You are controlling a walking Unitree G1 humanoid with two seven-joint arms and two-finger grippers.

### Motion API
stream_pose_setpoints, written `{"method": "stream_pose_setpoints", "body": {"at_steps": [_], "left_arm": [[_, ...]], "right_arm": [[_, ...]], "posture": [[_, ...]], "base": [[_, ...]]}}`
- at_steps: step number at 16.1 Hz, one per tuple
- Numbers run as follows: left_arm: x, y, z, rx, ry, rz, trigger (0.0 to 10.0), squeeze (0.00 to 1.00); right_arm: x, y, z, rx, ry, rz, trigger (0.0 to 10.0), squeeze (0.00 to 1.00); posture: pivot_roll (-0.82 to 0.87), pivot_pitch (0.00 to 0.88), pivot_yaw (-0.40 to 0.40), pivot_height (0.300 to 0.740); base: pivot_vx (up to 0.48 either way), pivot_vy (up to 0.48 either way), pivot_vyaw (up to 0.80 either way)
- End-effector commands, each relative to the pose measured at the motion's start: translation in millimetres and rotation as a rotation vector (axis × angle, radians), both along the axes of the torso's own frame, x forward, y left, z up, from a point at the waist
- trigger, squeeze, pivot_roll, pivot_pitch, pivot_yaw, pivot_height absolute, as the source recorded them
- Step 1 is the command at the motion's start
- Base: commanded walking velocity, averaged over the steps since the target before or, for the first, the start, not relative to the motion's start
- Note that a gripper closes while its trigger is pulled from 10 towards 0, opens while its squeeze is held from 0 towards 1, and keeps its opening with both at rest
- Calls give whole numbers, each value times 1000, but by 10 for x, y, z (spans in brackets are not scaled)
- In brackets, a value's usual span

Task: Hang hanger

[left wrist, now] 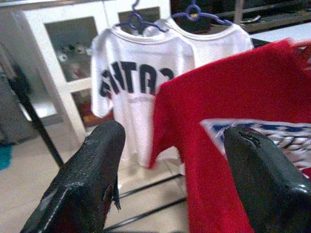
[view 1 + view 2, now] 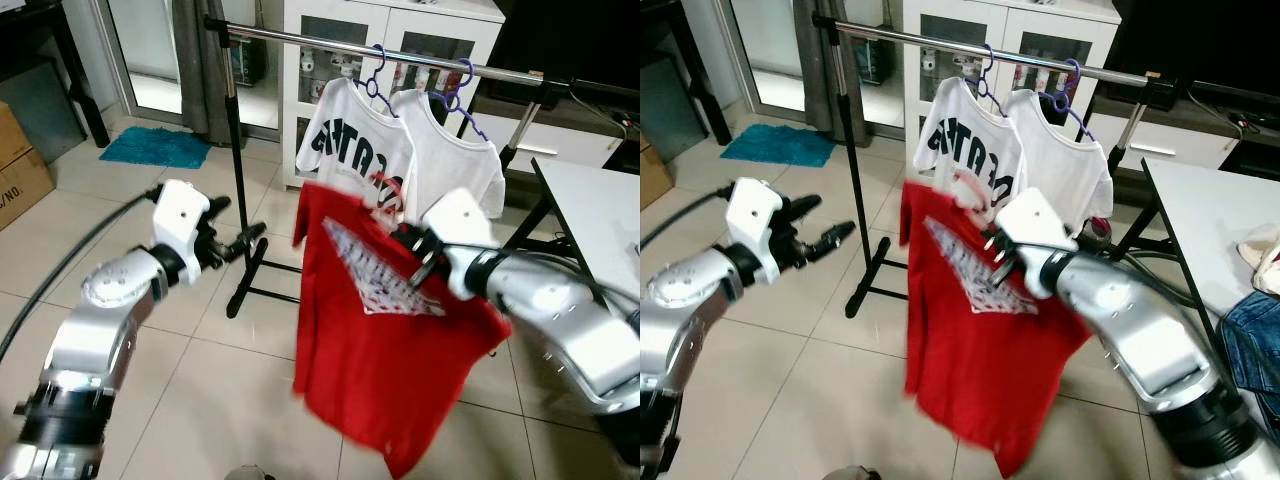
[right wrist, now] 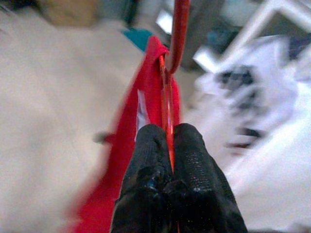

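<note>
Two black fingers of the left gripper (image 2: 240, 243) stand wide apart and empty, left of the red printed T-shirt (image 2: 385, 350). To its right, the right gripper (image 3: 171, 145) is clamped on the thin red hanger (image 3: 167, 104), below the silver metal rail (image 2: 300, 40); it should lift the hook above the rail, left of the two white shirts (image 2: 400, 150), before letting go.

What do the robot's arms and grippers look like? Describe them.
Both arms are rounded silver-grey metal segments with black joints. The left gripper and the right gripper each end in two long black fingers with a textured surface, mounted on a boxy white wrist housing. A black cable loops along the left arm.
</note>
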State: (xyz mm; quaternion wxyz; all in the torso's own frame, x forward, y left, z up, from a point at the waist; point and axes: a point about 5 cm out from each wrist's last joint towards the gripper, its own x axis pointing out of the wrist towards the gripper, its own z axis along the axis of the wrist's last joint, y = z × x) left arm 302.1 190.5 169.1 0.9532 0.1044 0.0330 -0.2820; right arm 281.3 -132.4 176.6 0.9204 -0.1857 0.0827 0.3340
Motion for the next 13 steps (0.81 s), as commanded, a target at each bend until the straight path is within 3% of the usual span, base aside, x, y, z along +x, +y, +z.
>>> {"method": "stream_pose_setpoints", "body": {"at_steps": [1, 2, 3, 4, 5, 6, 7, 8, 9, 10, 13], "left_arm": [[-34, -94, 38, -12, -4, -30, 10000, 0], [-61, -113, 27, -20, -1, -28, 10000, 0], [-81, -116, 5, -31, 9, -15, 10000, 0], [-114, -125, -23, -33, 20, -8, 10000, 0], [-145, -149, -42, -34, 29, -5, 10000, 0], [-169, -171, -45, -41, 36, -4, 10000, 0], [-177, -200, -43, -60, 45, 0, 10000, 0], [-176, -204, -45, -62, 48, 2, 10000, 0], [-175, -213, -59, -59, 53, 8, 10000, 0], [-178, -213, -64, -58, 56, 13, 10000, 0], [-211, -152, -83, -77, 82, 134, 10000, 0]], "right_arm": [[-6, 8, 74, 43, -27, 0, 10000, 0], [56, -91, -38, -141, -88, -89, 10000, 0], [-14, -40, -114, -118, -44, -13, 10000, 0], [-131, 98, -125, 134, 77, 71, 10000, 0], [-28, -51, -283, -79, 27, -80, 10000, 0], [17, -141, -341, -146, 14, -150, 10000, 0], [-20, -13, -248, 148, 104, -124, 10000, 0], [-28, 19, -217, 193, 111, -114, 10000, 0], [11, -17, -229, 142, 85, -153, 10000, 0], [15, -23, -226, 158, 86, -155, 10000, 0], [-17, -39, -210, 307, 113, -198, 10000, 0]], "posture": [[63, 0, -35, 740], [63, 0, -35, 740], [67, 0, -35, 740], [65, 0, -30, 740], [69, 0, -29, 740], [70, 0, -26, 740], [72, 0, -25, 740], [70, 0, -23, 740], [70, 0, -23, 740], [70, 0, -23, 740], [67, 0, -19, 740]], "base": [[0, 0, 0], [0, 0, 0], [0, 0, 0], [0, 0, 0], [0, 0, 0], [0, 0, 0], [0, 0, 0], [0, 0, 0], [0, 0, 0], [0, 0, 0], [0, 0, 0]]}}
